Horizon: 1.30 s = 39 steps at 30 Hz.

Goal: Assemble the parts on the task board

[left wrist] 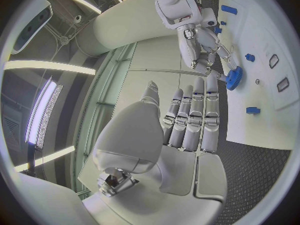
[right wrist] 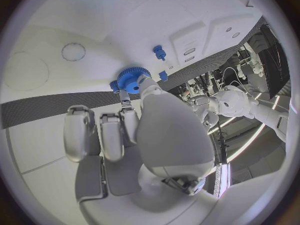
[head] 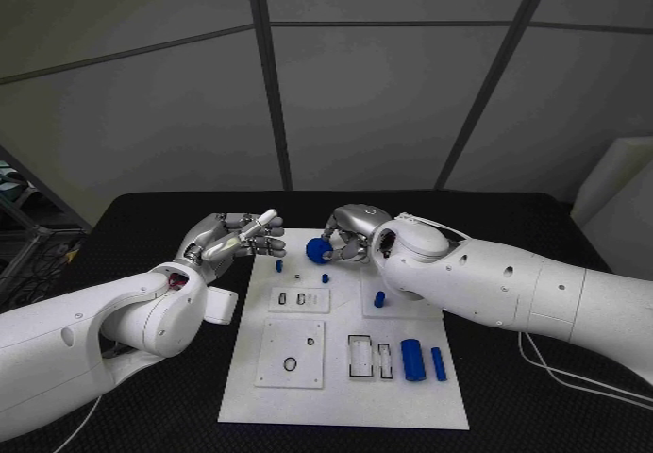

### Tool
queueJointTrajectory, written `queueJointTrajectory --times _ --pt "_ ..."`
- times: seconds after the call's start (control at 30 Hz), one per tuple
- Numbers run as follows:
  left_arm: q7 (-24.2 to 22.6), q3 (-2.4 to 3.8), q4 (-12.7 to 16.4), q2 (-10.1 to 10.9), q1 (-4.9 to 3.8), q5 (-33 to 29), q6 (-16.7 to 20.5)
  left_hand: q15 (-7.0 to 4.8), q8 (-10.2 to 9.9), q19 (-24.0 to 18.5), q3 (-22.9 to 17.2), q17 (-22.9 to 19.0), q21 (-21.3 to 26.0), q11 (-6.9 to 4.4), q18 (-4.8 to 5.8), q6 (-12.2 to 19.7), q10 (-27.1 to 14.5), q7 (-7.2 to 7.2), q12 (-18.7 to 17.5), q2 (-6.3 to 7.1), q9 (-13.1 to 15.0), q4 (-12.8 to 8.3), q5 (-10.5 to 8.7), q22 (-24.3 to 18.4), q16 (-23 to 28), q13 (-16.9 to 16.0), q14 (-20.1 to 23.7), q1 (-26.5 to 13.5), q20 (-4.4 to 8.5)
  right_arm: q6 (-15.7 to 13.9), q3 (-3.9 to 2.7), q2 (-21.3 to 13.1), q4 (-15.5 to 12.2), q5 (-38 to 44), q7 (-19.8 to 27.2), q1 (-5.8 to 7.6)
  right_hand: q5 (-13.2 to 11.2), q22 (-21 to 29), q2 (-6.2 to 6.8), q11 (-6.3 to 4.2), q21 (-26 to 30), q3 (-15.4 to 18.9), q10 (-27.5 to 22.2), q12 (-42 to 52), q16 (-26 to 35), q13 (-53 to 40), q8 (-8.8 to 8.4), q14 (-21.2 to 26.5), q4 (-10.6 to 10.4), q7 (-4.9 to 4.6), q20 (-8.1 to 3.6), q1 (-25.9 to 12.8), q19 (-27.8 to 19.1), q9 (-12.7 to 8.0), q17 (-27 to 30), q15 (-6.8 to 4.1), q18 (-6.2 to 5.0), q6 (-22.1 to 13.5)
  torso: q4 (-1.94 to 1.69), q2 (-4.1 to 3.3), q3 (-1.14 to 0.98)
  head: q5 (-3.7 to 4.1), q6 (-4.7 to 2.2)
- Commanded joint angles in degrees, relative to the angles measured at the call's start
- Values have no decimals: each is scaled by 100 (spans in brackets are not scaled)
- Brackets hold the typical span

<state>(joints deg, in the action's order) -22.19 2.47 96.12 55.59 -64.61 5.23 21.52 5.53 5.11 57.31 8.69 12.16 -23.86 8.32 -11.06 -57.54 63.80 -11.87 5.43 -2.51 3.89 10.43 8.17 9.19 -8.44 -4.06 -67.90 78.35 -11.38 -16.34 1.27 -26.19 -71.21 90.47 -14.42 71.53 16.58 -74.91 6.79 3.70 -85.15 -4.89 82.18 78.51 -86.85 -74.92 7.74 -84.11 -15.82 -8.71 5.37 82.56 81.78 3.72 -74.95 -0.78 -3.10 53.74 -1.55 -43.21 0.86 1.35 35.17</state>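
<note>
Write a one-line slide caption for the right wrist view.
Right hand holds a blue gear above the white task board.

Two glossy white arms, rounded shells; silver hands, left [head: 234, 238], right [head: 357, 231]; segmented metallic fingers [left wrist: 195, 116].

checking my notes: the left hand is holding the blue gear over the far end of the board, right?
Not quite: the right hand holds the blue gear over the far end of the task board, as the head view shows. The left hand holds nothing.
</note>
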Motion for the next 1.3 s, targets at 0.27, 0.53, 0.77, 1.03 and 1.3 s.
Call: queueJointTrajectory --times 0.27,0.53,0.77,1.03,1.3 --pt "13 4 4 -3 -10 1 -61 3 -41 -42 25 19 29 40 63 -4 18 -36 -27 -33 -7 -36 -10 -12 37 4 25 8 -10 194 6 41 19 1 32 7 -187 -348 109 58 15 -11 -85 -103 -31 -74 -164 -430 -72 -56 108 -324 -31 11 -738 91 46 -233 -1 0 0 0 1" --pt "18 4 3 -4 -10 1 -61 3 -41 -42 25 19 29 40 63 -4 18 -36 -27 -33 -7 -36 -10 -12 37 4 25 8 -10 -50 7 -34 -63 -41 104 6 -88 -382 79 66 2 -74 -37 -37 -46 -154 -147 -437 -81 -59 128 -638 -9 37 -776 102 52 -160 3 1 -3 -2 -7" --pt "16 4 -4 7 -9 1 -68 3 -41 -42 25 19 29 40 63 -4 18 -36 -27 -33 -7 -36 -10 -12 37 4 25 8 -10 -917 3 -617 -526 -617 658 -8 9 -346 37 56 18 -150 0 10 -29 -208 -112 -427 -47 -50 125 -653 -37 50 -733 96 42 -67 23 11 -12 -15 -25" --pt "16 3 -24 31 -9 1 -57 4 -45 -42 26 22 30 41 63 -4 18 -37 -32 -35 -7 -40 -11 -13 43 4 24 11 -10 -878 3 -1756 -1091 -1731 1359 -7 0 -242 97 33 73 -275 -63 -70 16 -143 -112 -402 146 -28 109 -352 -122 45 -636 76 18 1 114 43 -37 -46 -58" --pt "17 2 -64 -11 -4 1 -60 4 -45 -42 27 23 30 41 63 -5 18 -37 -32 -36 -6 -42 -11 -13 44 4 24 12 -10 -678 6 -2324 -1001 -2127 1723 -9 -14 -234 174 2 84 -323 -63 -80 21 -147 -118 -403 291 5 88 -141 -131 41 -638 51 16 51 141 62 -88 -6 -90"
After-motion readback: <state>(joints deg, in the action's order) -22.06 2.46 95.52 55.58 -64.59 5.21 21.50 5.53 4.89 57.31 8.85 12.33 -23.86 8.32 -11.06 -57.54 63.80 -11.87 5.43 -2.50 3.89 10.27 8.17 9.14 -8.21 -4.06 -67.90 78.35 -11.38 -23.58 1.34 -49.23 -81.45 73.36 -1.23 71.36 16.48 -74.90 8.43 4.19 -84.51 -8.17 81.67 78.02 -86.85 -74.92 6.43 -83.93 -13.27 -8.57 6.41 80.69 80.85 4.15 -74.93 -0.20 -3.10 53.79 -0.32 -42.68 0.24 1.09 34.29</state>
